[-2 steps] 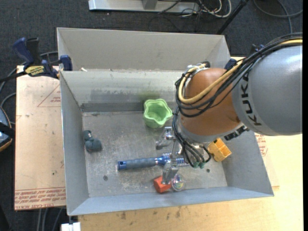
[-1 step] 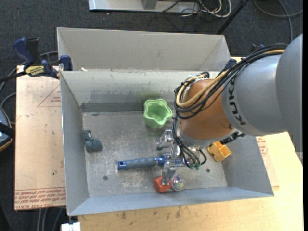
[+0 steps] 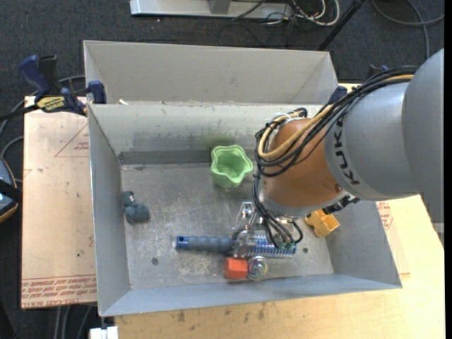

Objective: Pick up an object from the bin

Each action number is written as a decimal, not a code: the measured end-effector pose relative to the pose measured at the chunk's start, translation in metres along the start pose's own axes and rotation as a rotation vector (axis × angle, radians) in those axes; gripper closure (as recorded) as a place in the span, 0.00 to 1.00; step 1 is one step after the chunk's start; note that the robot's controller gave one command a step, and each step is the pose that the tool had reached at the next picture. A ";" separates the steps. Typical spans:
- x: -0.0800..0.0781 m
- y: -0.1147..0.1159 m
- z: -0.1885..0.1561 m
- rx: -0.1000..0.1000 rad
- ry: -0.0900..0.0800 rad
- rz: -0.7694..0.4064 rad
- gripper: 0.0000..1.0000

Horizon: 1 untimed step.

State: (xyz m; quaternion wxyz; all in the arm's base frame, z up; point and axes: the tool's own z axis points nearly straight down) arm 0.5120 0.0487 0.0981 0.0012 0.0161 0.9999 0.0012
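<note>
At the far left of the bin (image 3: 107, 210) we see a small dark grey lump (image 3: 132, 209) lying alone on the floor, well apart from everything else. Moving right, a blue-handled brush (image 3: 206, 243) lies flat along the front part of the floor, its handle pointing left and its right end running under the tool (image 3: 248, 240). Behind it, near the back wall, a green cup (image 3: 231, 165) with a wavy rim stands upright.

The tool sits low in the front middle of the bin, right at the brush handle's right end. How wide it stands we cannot tell, as the metal parts and cables blur together there. Just in front of it lies an orange block (image 3: 236, 268) with a clear round piece (image 3: 257, 268) touching its right side. A blue and white bristled patch (image 3: 279, 250) shows just to the tool's right; we cannot tell whether it belongs to the same brush.

Further right, a yellow piece (image 3: 323, 223) lies partly under the arm (image 3: 381, 140), whose orange cover and looped cables hang over the right half of the bin.
</note>
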 end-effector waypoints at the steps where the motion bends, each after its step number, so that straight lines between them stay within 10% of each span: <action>1: 0.003 -0.007 -0.123 0.002 -0.005 -0.230 1.00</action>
